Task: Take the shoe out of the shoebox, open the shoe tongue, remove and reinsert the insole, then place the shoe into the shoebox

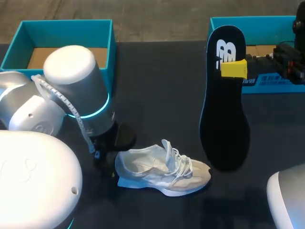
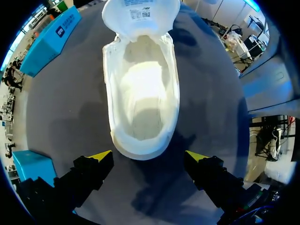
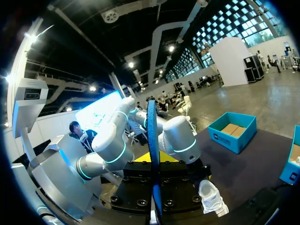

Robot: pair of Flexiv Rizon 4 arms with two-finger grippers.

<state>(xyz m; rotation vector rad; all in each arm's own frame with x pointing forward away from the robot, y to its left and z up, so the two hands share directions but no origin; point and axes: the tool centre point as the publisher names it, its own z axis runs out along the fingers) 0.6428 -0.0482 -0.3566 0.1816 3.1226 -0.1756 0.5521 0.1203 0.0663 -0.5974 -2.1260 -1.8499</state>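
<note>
Shoe: the white lace-up running shoe (image 1: 162, 169) stands on its sole near the front edge of the black tabletop (image 1: 157, 95), with its toe toward the right edge.
Tongue: the white padded tongue (image 2: 140, 14) is folded forward, so the mouth of the shoe is wide open.
Insole: the long black foam insole (image 1: 224, 119) is out of the shoe. It hangs in the air beside it with its wide toe end down.
Right gripper (image 1: 233, 68): pinched tight on the insole near its heel end.
Left gripper (image 2: 149, 157): fingers apart, holding nothing, just behind the shoe's heel.
Boxes: one open blue-green cardboard shoebox (image 1: 66, 21) sits at the far left corner and another (image 1: 267, 19) at the far right corner.
Step now: I think the insole goes back in.
Do it well: slide the toe end in first, low and flat. Steady the heel so the shoe cannot slide.
</note>
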